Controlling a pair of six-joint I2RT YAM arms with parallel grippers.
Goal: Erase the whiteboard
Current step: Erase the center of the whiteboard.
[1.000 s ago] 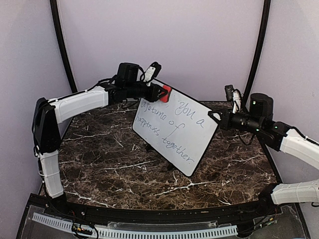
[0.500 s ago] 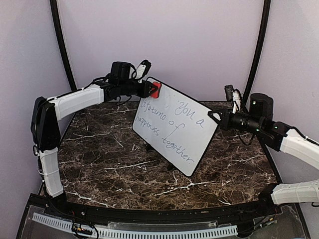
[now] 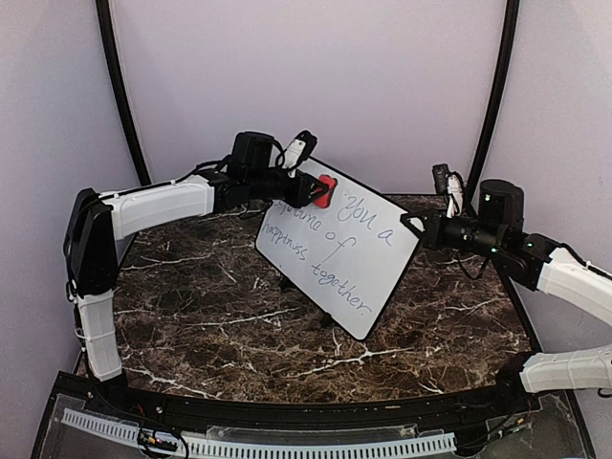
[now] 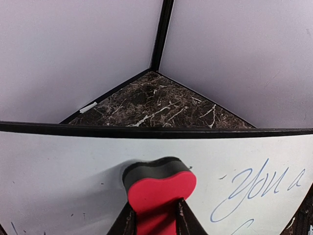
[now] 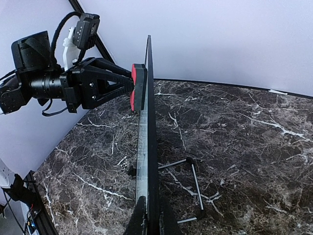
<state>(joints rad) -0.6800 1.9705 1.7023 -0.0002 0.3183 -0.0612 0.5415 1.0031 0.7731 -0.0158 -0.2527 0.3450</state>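
The whiteboard (image 3: 339,251) stands tilted on its metal stand in the middle of the table, with blue handwriting across it. My left gripper (image 3: 316,189) is shut on a red and dark eraser (image 3: 326,190) and presses it on the board's upper left part. In the left wrist view the eraser (image 4: 159,188) lies flat on the whiteboard (image 4: 58,186), left of the word "you"; the area around it is wiped. My right gripper (image 3: 413,228) is shut on the board's right edge. The right wrist view shows the whiteboard (image 5: 147,147) edge-on between the fingers (image 5: 141,218).
A thin wire stand (image 5: 195,188) rests on the dark marble table (image 3: 191,306) behind the board. Purple walls with black corner posts (image 3: 120,91) enclose the back and sides. The arms' bases sit at the near edge.
My left gripper with the eraser went left to the board's top corner, then swept back right and slightly down along the upper edge. The right arm and board have not moved.
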